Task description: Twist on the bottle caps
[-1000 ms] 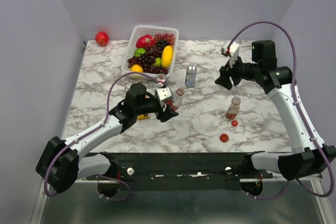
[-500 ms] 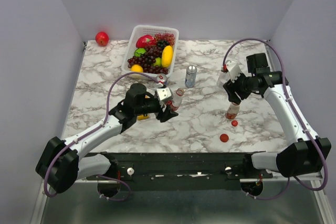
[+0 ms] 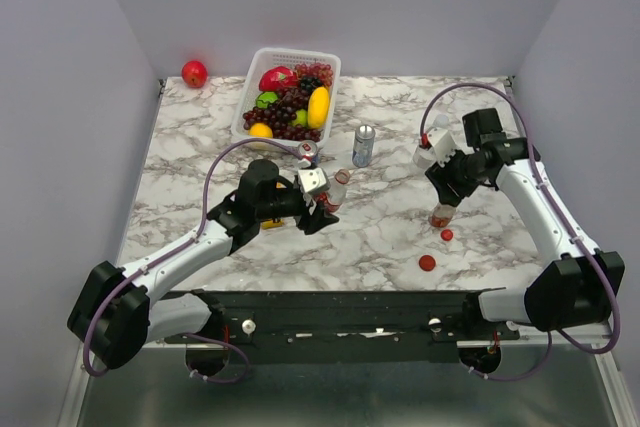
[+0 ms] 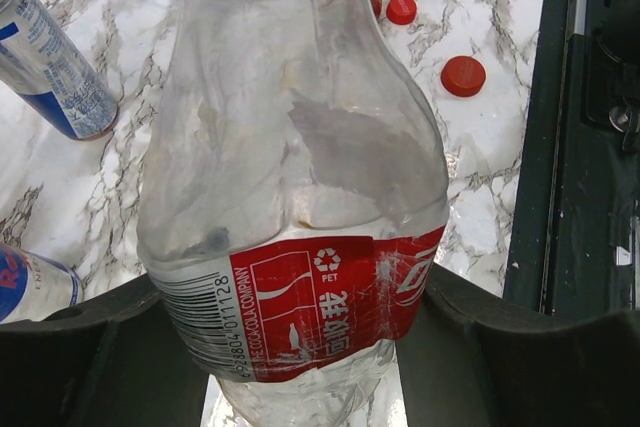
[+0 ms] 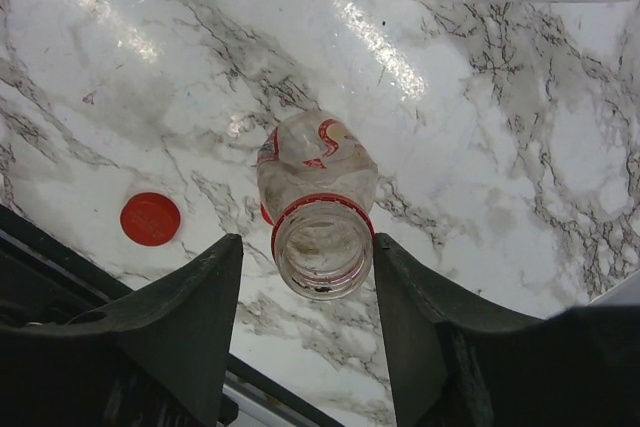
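The largest change is in the right arm (image 3: 540, 212). One second ago it was stretched out toward the far right of the marble table (image 3: 200, 147), well apart from every bottle. Now it is folded inward, and the right gripper (image 5: 308, 245) hangs directly above the short bottle (image 5: 318, 182). The jaws are wide apart and hold nothing. Its wrist view looks straight down into the uncapped mouth, which sits between the two fingers (image 5: 190, 317) with a gap on each side.

The left arm (image 3: 190, 247) has not moved in this time. The left gripper (image 3: 322, 205) stays closed on the labelled bottle (image 4: 290, 167) and presses it on both sides at the height of the red label. The neck of this bottle rises out of the wrist view, so it cannot be told whether a cap is on it.

Two red caps lie loose on the near side of the right gripper, toward the arm bases. The smaller cap (image 3: 446, 235) is just beside the foot of the short bottle, and the larger cap (image 3: 427, 263) lies a little further off.

It seems the right arm comes for the bottle and not for a cap. No cap is in either gripper, so the screwing is not yet begun. If the right gripper closes here, no gripper is free to pick up a cap.
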Robot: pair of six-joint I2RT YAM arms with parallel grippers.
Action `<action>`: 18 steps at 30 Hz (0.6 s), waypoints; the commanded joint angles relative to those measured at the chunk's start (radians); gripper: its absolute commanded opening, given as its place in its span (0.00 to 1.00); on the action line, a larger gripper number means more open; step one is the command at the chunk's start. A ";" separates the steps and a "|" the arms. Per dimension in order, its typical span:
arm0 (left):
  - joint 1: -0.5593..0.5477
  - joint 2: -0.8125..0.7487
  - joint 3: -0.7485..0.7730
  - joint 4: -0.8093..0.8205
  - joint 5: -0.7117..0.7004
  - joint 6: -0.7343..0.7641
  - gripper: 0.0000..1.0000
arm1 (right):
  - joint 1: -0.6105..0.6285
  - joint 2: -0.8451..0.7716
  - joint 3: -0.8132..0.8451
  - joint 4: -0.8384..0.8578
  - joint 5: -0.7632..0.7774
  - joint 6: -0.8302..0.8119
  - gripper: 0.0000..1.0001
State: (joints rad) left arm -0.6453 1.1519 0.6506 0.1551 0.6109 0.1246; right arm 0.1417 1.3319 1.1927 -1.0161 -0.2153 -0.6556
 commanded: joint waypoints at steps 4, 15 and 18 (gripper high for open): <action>0.003 -0.027 -0.020 0.023 -0.026 -0.008 0.00 | -0.007 0.026 -0.027 -0.013 0.037 -0.010 0.56; 0.006 -0.026 -0.026 0.021 -0.027 -0.009 0.00 | 0.015 0.067 0.131 -0.082 -0.116 -0.039 0.31; 0.006 -0.024 -0.031 0.034 -0.027 -0.016 0.00 | 0.068 0.119 0.221 -0.096 -0.134 -0.018 0.31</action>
State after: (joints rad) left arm -0.6434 1.1423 0.6380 0.1558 0.6029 0.1219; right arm 0.1562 1.4055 1.2926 -1.0721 -0.2722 -0.6888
